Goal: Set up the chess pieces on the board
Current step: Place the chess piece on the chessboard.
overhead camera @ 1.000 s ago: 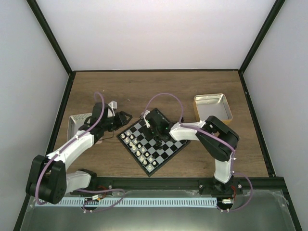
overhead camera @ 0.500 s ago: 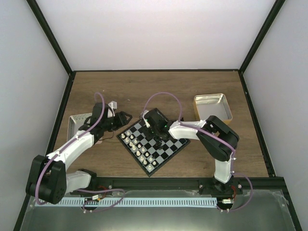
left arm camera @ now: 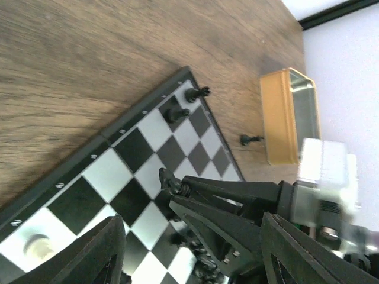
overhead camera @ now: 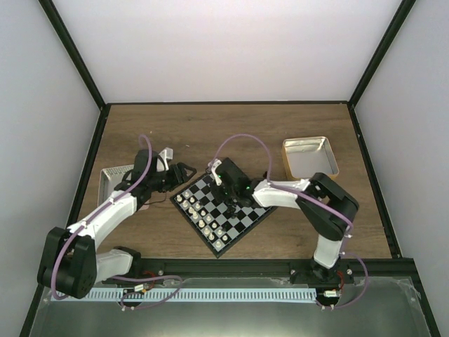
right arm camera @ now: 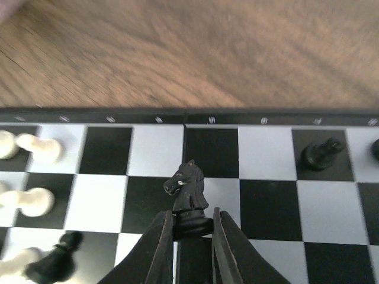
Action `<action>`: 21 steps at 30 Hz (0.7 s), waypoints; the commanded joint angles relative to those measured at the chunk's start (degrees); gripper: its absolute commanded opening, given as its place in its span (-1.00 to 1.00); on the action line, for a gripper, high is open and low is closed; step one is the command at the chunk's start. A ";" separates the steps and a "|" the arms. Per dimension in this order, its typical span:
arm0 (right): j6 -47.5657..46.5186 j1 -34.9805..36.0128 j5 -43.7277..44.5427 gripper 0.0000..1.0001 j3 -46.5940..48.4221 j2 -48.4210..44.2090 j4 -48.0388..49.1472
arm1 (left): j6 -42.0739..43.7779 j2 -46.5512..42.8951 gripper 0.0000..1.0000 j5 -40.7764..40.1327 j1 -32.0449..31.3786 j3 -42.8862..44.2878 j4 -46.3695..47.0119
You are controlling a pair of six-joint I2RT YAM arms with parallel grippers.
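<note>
Chess pieces were partly set, and the right claw [right arm camera: 191, 220] was closed narrow on one of them: its two fingers [right arm camera: 160, 248] pinched the round base of a black knight [right arm camera: 188, 189], which stood upright over the line between two squares, two ranks in from the board's [overhead camera: 224, 207] far rim. To do this step well, I would judge, the knight should be carried level and low to its own back-rank square, set flat in the middle of that square, and let go only once its base rests. The claw should then rise straight up (a black pawn [right arm camera: 320, 152] and some white pieces [right arm camera: 35, 148] stood close by). The left claw [overhead camera: 181, 170] hung wide with nothing in it, just off the board's left corner. The board lay turned cornerwise near the middle of the desk [overhead camera: 210, 130], toward the near edge. A tan-rimmed tray [overhead camera: 310, 156] sat toward the right edge with no piece visible inside; one black piece [left arm camera: 251, 140] lay on the desk just beside it. Another tray [overhead camera: 111, 179] near the left edge was mostly hidden by the arm, so its contents could not be told.
</note>
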 commanded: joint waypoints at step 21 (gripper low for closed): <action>2.65 0.29 -13.69 -0.76 -12.37 -21.92 18.88 | -16.26 -1.50 -0.72 13.63 -5.10 -4.76 23.20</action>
